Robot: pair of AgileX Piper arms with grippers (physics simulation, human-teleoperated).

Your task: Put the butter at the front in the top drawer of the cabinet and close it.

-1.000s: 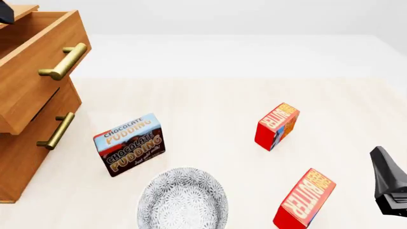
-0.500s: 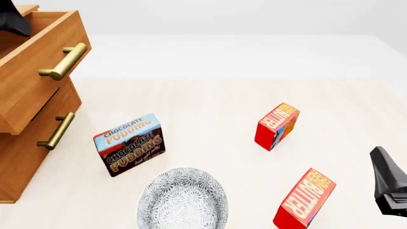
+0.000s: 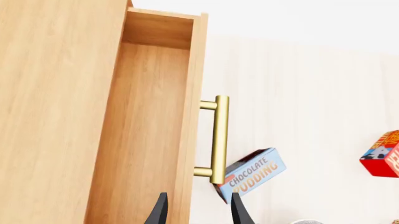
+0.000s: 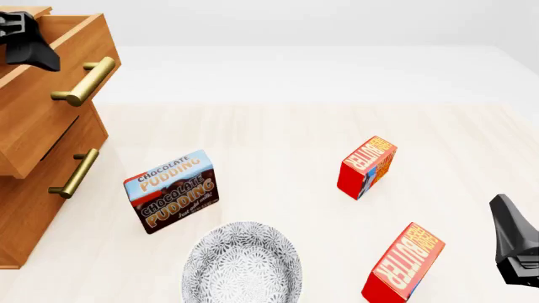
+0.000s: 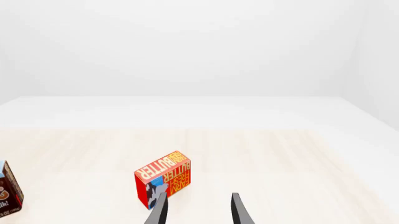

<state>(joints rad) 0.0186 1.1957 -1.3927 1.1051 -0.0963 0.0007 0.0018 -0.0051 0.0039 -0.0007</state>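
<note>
— Two butter cartons, then. Which one is nearest?

— The butter (image 4: 402,264) at the front edge of the table (image 4: 278,126). It stands tilted on the light wood, its red side and orange lettered face showing, with nothing gripping it. A grey patterned plate (image 4: 242,262) lies to its left, apart from it.

— And the right arm?

— It is low at the right edge of the front view, just right of that carton and not touching it. The right gripper (image 5: 198,195) points forward over the table, its two dark fingers spread with nothing between them.

— Further out?

— The chocolate pudding box (image 4: 173,190) stands left of centre, beyond the plate. The other butter carton (image 4: 367,166) stands right of centre, well apart from the front one.

— Where is the drawer?

— At the far left. The cabinet (image 4: 34,208) sits there with the top drawer (image 4: 50,95) pulled out, jutting past the lower drawer front. Its brass handle (image 3: 219,137) is free.

— What about the left arm?

— It is raised at the top left corner, over the pulled-out drawer. The left gripper (image 3: 198,195) looks down along the drawer's front panel. One finger is over the bare wooden inside and the other is on the handle side. The fingers are parted and grasp nothing.
</note>
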